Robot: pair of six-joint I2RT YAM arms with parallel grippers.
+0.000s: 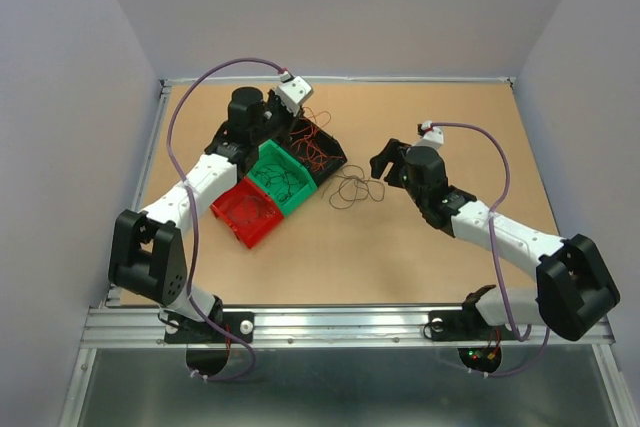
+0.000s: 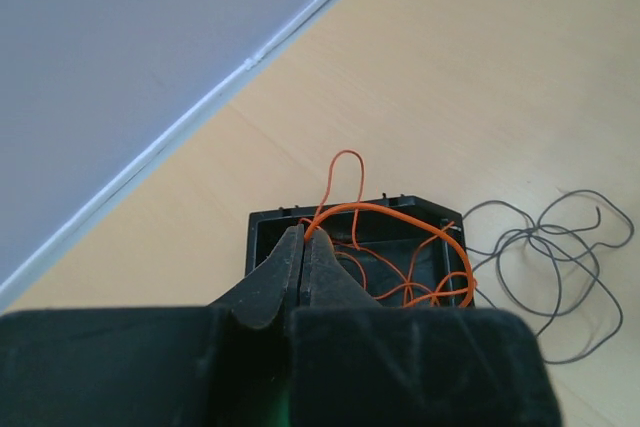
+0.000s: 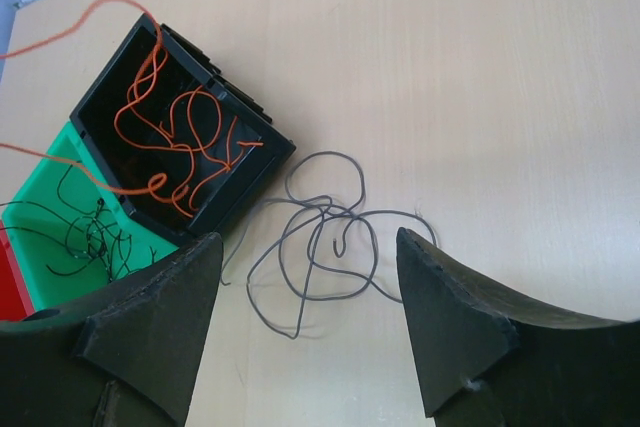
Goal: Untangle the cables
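We saw the three bins sat in a slanted row on the left half of the table [image 1: 450, 127], each touching the next: the red bin [image 1: 228, 213] nearest, the green bin [image 1: 262, 159] in the middle and the black bin [image 1: 338, 159] farthest. Walls stood close along the far edge and both sides. The right half and the near strip of the table were bare wood, so there was room to move there. The grey wires [image 1: 355, 189] lay loose on the wood just beside the black bin, between it and the right gripper [image 1: 385, 162]. That gripper hung over them with its jaws wide apart and nothing in them. The left gripper [image 2: 303, 252] was over the black bin, clenched tight on one of the orange wires [image 2: 400, 215], which rose above the rim. Only the top view showed all the table edges. The right wrist view showed the orange wires curled inside the black bin and dark wires [image 3: 90, 232] in the green bin. The left wrist view showed the pinch up close.
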